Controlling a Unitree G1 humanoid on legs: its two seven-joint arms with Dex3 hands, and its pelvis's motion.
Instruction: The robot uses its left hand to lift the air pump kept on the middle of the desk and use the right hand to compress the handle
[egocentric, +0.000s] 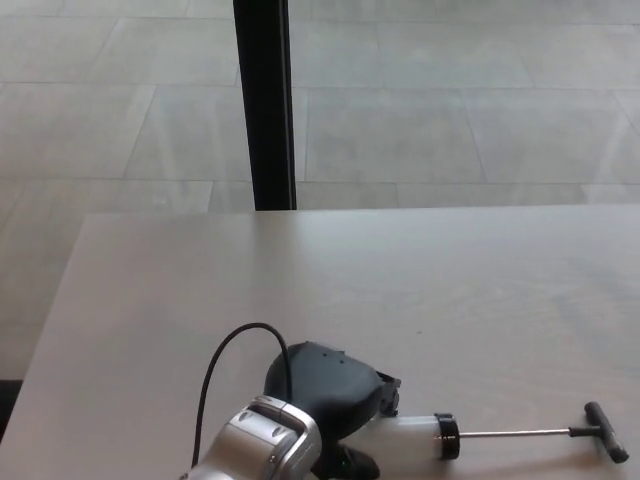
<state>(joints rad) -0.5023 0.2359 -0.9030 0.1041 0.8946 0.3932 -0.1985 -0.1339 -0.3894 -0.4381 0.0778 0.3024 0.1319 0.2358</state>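
Note:
The air pump lies on the pale desk (400, 280) near its front edge. Its clear barrel (408, 436) ends in a black collar (447, 438). A thin rod (510, 433) is drawn out to the right and ends in a black T-handle (607, 445). My left hand (328, 395) covers the barrel's left part. Its fingers (386, 393) curl down over the far side and its thumb (352, 464) is under the near side, so the hand is partly closed around the barrel. The barrel's left end is hidden beneath the hand. My right hand does not show.
A black cable (235, 350) loops up from my silver left wrist (262, 445). A black pillar (262, 100) stands on the tiled floor beyond the desk's far edge. The desk's left edge runs diagonally at picture left.

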